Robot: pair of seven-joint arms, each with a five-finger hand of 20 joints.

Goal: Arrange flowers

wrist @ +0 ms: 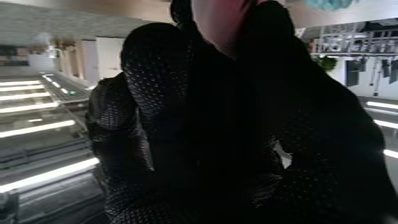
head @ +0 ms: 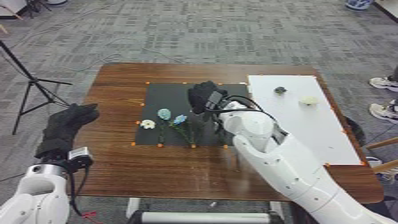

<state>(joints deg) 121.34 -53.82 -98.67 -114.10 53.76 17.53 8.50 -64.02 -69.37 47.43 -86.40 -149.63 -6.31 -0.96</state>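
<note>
Over the black mat, I'm clamping a pink thing between my right hand's fingers and thumb; a white flower, teal flower and blue flower are lying to its left. My left hand, fingers extended, is waiting by the table's left edge.

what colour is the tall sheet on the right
The sheet is white, clearest in the head view.
</note>
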